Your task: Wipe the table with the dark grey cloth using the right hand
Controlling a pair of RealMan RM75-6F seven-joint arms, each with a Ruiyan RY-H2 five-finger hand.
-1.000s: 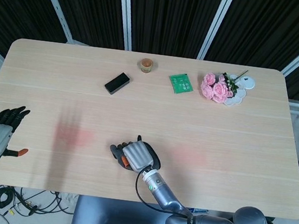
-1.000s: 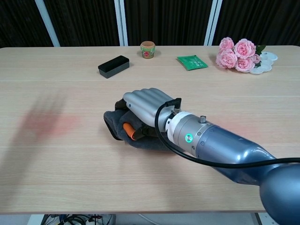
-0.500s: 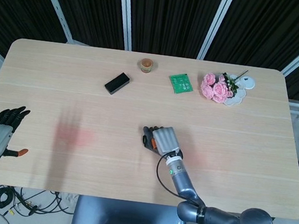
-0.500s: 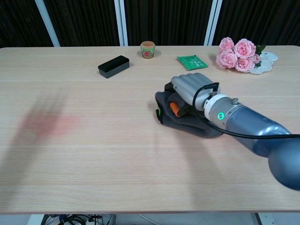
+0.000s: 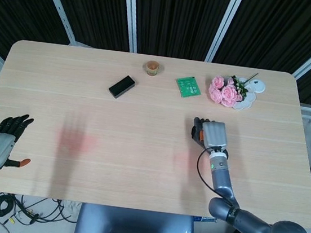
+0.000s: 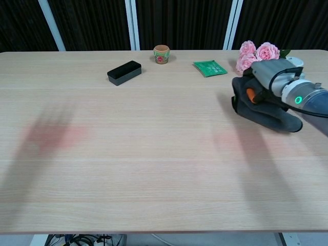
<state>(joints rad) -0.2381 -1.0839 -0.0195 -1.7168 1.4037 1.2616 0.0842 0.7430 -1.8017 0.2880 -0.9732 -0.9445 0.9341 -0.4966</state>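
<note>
The dark grey cloth (image 6: 264,113) lies flat on the table at the right, in front of the pink roses; in the head view the cloth (image 5: 197,130) shows only as a dark edge left of the hand. My right hand (image 5: 212,135) (image 6: 267,77) lies palm down on it, pressing it to the wood. Over the table's left front corner, my left hand (image 5: 0,144) hovers with fingers spread and nothing in it; the chest view does not show it.
Along the far edge stand a black box (image 5: 121,86), a small brown cup (image 5: 152,67), a green packet and a bunch of pink roses (image 5: 224,91) on white coasters (image 5: 254,86). The roses are close behind the cloth.
My right hand has slid the cloth from the near middle of the table rightward and away, up to just in front of the roses. The left hand stayed almost still.
</note>
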